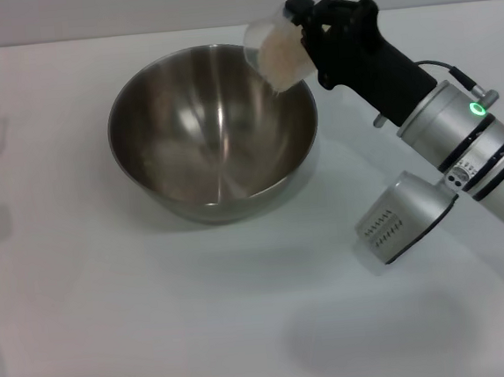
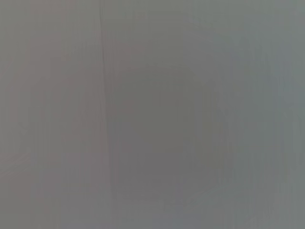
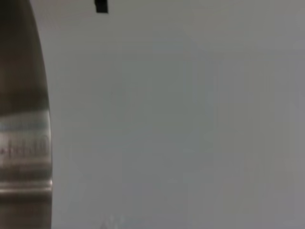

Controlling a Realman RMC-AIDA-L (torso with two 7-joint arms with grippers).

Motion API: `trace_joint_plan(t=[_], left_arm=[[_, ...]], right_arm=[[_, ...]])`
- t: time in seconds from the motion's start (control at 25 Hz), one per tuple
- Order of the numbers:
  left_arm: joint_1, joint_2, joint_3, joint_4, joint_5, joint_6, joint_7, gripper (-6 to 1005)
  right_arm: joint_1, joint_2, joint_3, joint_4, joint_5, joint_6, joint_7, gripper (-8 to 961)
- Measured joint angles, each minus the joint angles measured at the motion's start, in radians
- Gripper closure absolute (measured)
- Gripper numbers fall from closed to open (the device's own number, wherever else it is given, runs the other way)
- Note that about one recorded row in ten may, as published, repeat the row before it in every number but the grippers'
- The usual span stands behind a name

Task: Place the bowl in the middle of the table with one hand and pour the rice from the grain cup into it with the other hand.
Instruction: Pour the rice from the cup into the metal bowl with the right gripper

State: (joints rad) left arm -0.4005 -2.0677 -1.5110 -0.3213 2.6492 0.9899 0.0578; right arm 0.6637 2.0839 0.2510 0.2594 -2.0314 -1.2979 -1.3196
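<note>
The bowl (image 1: 214, 130) sits on the white bench (image 1: 158, 320) in the upper middle of the head view. The right hand (image 1: 309, 38) pinches the cup (image 1: 275, 52), tipped over the bowl's upper right rim, with the rice (image 1: 280, 60) banked against its lip. The cup's mouth hangs close to the rim, so a fast tilt or outward drift could scatter grains onto the bench. The left hand is out of sight

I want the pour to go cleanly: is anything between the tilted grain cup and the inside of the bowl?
Nothing visible. The right gripper holds the grain cup tipped over the bowl rim, rice at its mouth, open bowl below.
</note>
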Motion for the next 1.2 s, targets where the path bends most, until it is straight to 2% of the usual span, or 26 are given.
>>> trace_joint_plan(t=[0.52, 0.96, 1.2], left_arm=[[0.003, -0.002, 0.000, -0.001, 0.000, 0.010, 0.000, 170], [0.004, -0.003, 0.001, -0.001, 0.000, 0.010, 0.000, 170], [0.003, -0.003, 0.000, -0.002, 0.000, 0.010, -0.001, 170]], right_arm=[[0.022, 0.000, 0.000, -0.003, -0.071, 0.053, -0.093, 944], [0.021, 0.003, 0.002, -0.001, -0.078, 0.060, -0.272, 943], [0.030, 0.001, 0.006, -0.027, -0.135, 0.063, -0.320, 943]])
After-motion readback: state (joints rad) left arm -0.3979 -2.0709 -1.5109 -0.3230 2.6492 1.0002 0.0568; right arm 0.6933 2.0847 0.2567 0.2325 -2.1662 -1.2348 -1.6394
